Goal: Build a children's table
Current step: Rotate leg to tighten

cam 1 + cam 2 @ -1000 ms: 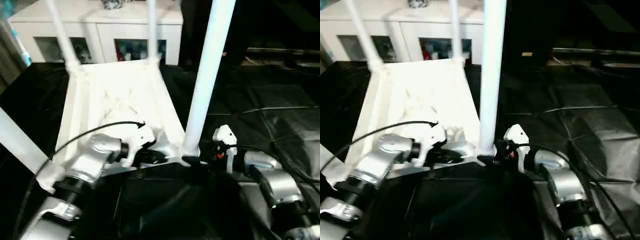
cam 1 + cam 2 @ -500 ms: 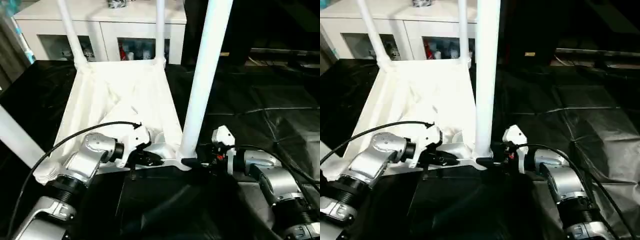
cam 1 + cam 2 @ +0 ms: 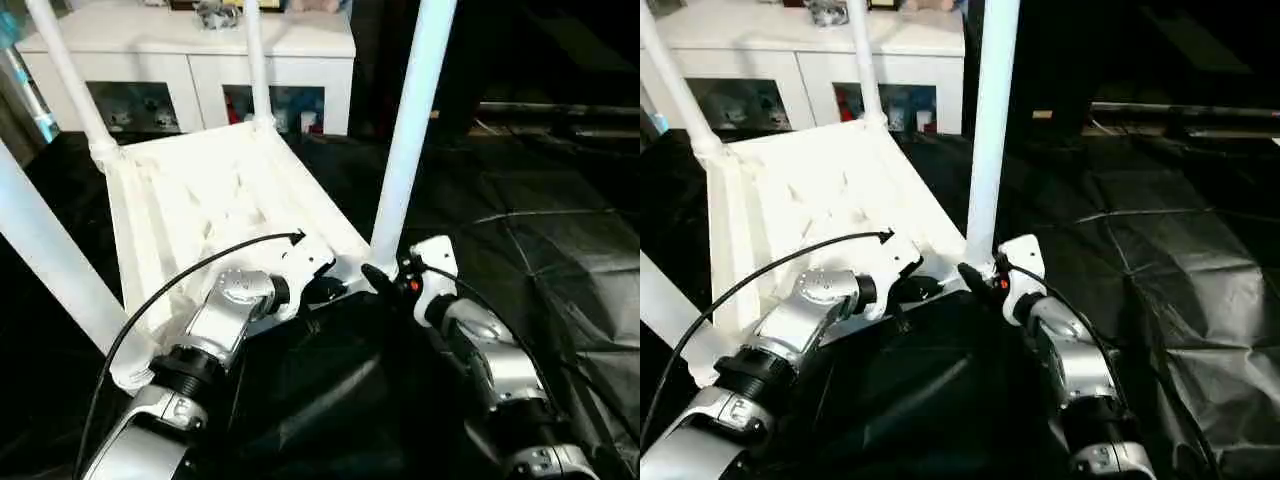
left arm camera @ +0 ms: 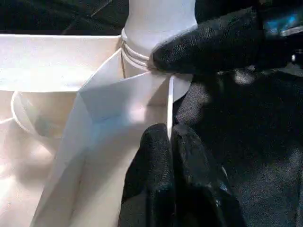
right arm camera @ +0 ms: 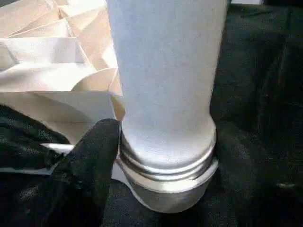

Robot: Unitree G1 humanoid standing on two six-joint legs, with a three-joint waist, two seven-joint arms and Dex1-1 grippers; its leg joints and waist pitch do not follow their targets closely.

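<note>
The children's table lies upside down on the black sheet, its white legs pointing up. My left gripper is shut on the thin rim of the top beside the near right corner; the left wrist view has the rim pinched between its fingers. My right gripper is set around the base of the near right leg, just above its corner socket. One black finger presses on the leg's ringed collar. The other finger is hidden behind the leg.
A white cabinet with glass-fronted compartments stands behind the table. Crinkled black sheeting covers the floor to the right. Other legs rise at the far left, far right and near left.
The whole picture has shifted and the table now sits more skewed in it. My right forearm now reaches in from closer below. Both grippers keep their places at the near right corner.
</note>
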